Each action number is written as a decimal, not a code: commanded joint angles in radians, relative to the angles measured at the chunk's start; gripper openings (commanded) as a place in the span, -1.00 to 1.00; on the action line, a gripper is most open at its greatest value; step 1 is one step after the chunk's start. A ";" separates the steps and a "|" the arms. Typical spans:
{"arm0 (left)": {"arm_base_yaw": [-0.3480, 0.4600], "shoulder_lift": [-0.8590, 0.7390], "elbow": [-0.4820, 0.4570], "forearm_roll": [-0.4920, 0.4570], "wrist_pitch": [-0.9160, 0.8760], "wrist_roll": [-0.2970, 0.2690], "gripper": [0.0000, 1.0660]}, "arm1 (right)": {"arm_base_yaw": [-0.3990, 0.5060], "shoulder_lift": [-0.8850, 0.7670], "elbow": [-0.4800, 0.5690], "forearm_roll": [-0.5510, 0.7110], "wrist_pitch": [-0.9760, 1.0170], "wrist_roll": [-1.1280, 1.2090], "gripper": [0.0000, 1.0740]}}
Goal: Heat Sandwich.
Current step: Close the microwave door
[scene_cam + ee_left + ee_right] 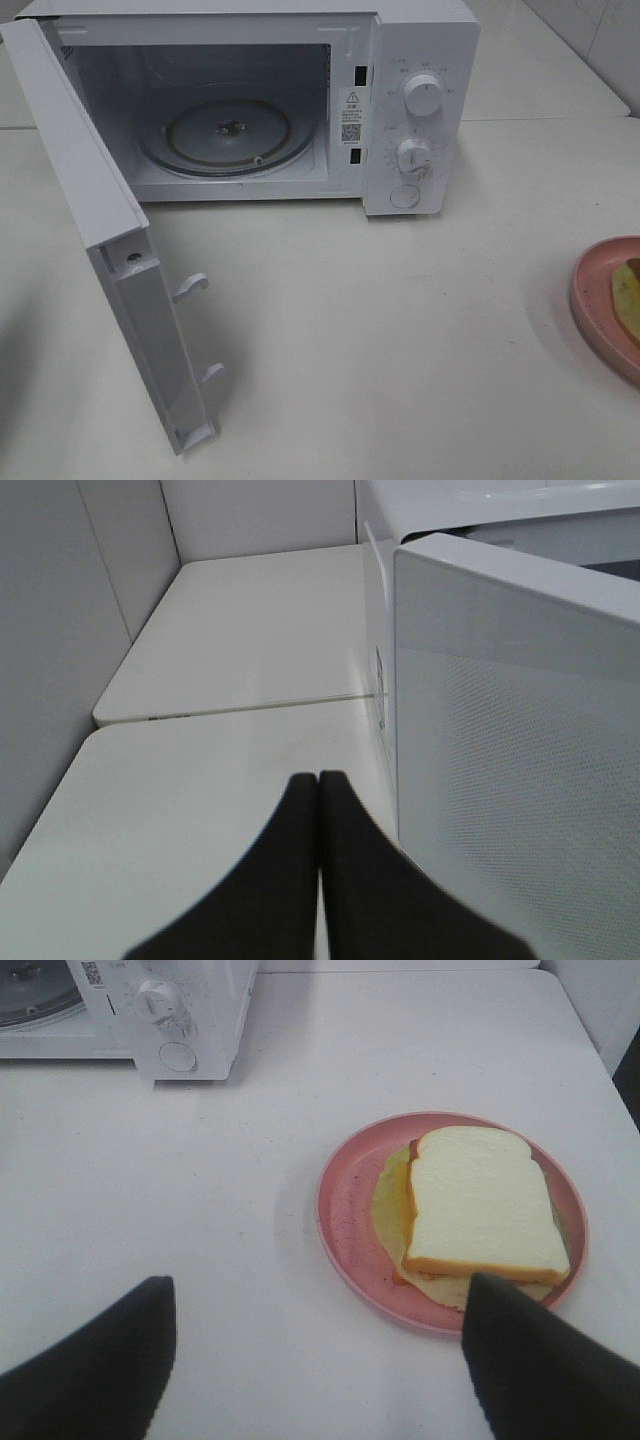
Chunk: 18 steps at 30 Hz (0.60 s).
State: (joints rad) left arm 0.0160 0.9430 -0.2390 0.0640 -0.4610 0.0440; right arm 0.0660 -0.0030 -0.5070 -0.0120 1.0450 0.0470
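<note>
The sandwich point(483, 1210), white bread with tan crust over yellow cheese and pale green filling, lies on a round pink plate point(345, 1215). In the high view only a sliver of the sandwich point(630, 297) and the plate point(596, 290) show at the right edge. My right gripper point(318, 1345) hovers open above the table just short of the plate, one finger over the plate's near rim. The left gripper point(318, 780) is shut and empty, beside the outer face of the open microwave door point(520, 750). Neither gripper appears in the high view.
A white microwave point(420, 110) stands at the back with its door point(110, 230) swung wide open toward the front left. A glass turntable point(228, 135) lies inside the bare cavity. Two knobs point(423, 95) and a button sit on its right panel. A wall runs along the left.
</note>
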 commanded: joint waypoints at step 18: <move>-0.001 0.331 -0.025 0.337 -0.330 -0.194 -1.00 | -0.007 -0.028 0.003 0.001 -0.009 -0.014 0.41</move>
State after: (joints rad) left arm 0.0160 1.2630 -0.2460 0.3640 -0.7650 -0.1290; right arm 0.0660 -0.0030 -0.5070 -0.0120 1.0450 0.0470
